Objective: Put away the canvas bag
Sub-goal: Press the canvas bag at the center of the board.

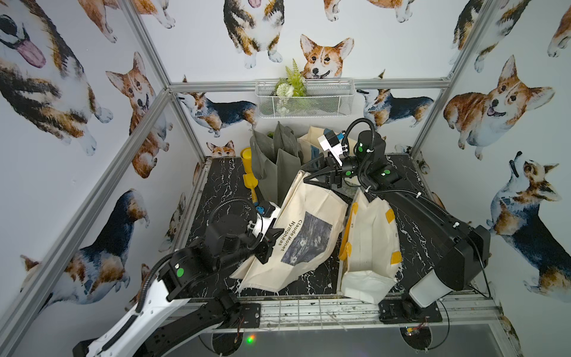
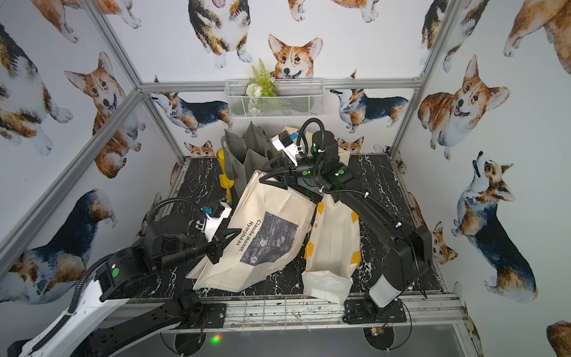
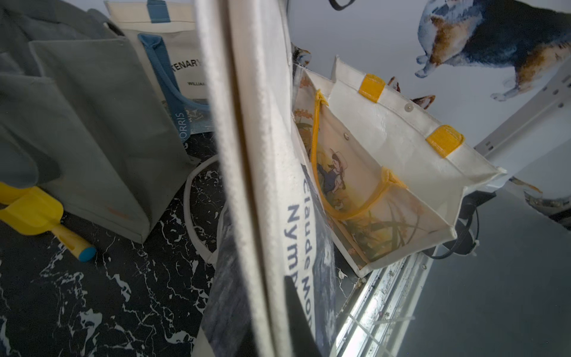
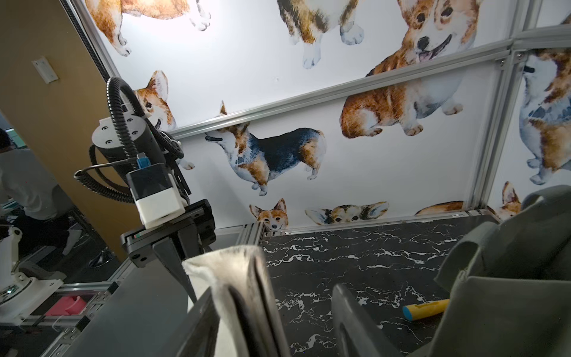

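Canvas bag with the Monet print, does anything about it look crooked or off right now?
Yes. The canvas bag sits askew, slanted across the table instead of flat or upright: the left tool pinches its side edge, and the right tool stands open around the raised top corner, not gripping it.

Matt woven canvas bag (image 1: 312, 201) on smooth, marble-patterned table (image 1: 216, 185).

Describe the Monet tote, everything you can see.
The Monet tote is flat cream canvas, printed with a dark blue-grey picture and "Claude Monet Nymphéas". It is propped at a tilt, lower edge on the black marble tabletop, top corner raised. The left gripper is shut on its side edge; the right gripper is open around the top corner. A white yellow-handled bag stands beside it.
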Robot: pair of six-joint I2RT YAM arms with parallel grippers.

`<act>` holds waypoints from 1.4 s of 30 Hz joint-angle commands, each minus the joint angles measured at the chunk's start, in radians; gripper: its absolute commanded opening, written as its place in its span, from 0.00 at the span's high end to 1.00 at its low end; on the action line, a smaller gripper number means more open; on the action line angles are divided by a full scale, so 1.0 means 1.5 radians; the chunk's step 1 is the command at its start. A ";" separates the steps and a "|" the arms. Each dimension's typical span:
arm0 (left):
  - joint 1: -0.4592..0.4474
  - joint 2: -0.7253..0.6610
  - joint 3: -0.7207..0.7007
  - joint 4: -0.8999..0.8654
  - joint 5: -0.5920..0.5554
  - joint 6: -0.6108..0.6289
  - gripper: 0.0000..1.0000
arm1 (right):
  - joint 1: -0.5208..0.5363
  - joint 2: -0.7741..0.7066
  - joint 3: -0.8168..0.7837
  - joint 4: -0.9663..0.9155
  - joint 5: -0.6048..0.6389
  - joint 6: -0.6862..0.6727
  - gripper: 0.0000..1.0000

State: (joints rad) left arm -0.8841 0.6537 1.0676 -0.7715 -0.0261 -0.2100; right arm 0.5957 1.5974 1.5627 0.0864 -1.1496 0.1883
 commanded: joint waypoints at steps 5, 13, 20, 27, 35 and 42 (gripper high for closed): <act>0.000 -0.103 -0.023 -0.038 -0.218 -0.303 1.00 | -0.016 -0.033 0.025 -0.048 0.174 0.011 0.32; 0.000 -0.099 0.004 -0.044 -0.326 -0.486 1.00 | 0.034 -0.086 0.019 -0.255 0.230 -0.161 0.30; 0.000 -0.056 0.020 0.010 -0.397 -0.616 1.00 | 0.116 -0.207 -0.171 -0.219 0.285 -0.243 0.24; 0.000 0.017 0.063 0.051 -0.426 -0.684 1.00 | 0.264 -0.294 -0.318 -0.158 0.446 -0.331 0.20; 0.000 0.047 0.088 0.121 -0.405 -0.708 1.00 | 0.367 -0.313 -0.409 -0.067 0.589 -0.353 0.19; 0.000 0.080 0.104 0.174 -0.386 -0.698 1.00 | 0.422 -0.338 -0.496 0.089 0.745 -0.400 0.18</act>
State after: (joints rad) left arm -0.8848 0.7559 1.2060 -0.6529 -0.5797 -1.2457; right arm 1.1919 1.0927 0.8490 0.0406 -0.2108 -0.3359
